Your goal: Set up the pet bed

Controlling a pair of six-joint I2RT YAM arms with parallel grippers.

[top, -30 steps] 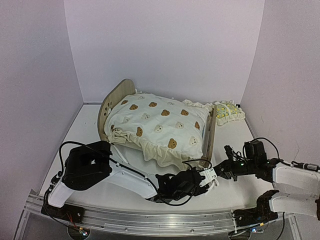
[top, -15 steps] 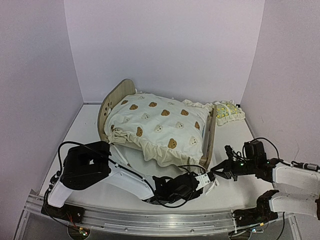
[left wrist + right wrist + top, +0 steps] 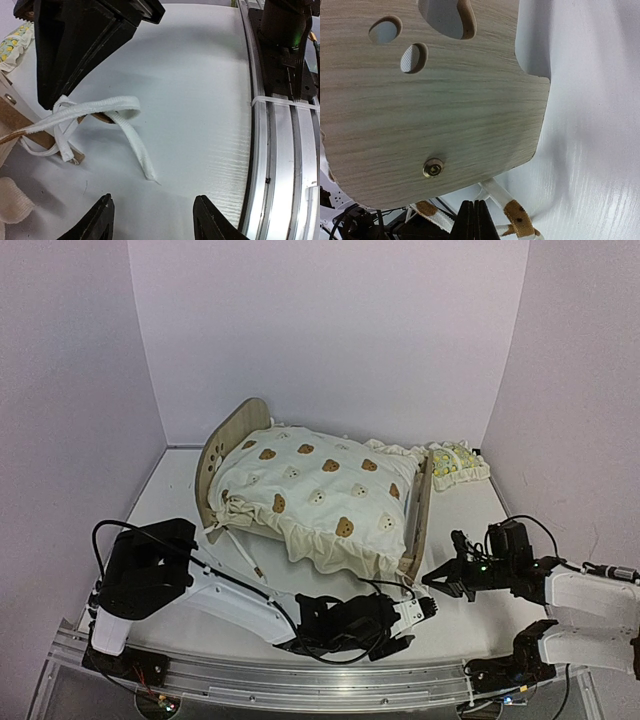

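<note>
Pet bed [image 3: 228,440] holding bear-print cushion [image 3: 320,490], left fingers [image 3: 95,220] spread, empty, near white tie [image 3: 135,145], right fingers [image 3: 468,220] pressed together, seemingly on the tie

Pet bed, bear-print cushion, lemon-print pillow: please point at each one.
pet bed [image 3: 235,430], top view, on an arched end board.
bear-print cushion [image 3: 320,495], top view, on its middle.
lemon-print pillow [image 3: 458,462], top view, on its middle.

Stretching the left arm [image 3: 240,602] low across toward the right, holding the left pincer [image 3: 155,220] parted and empty; pointing the right pincer [image 3: 474,222] leftward, pressed tight together.
</note>
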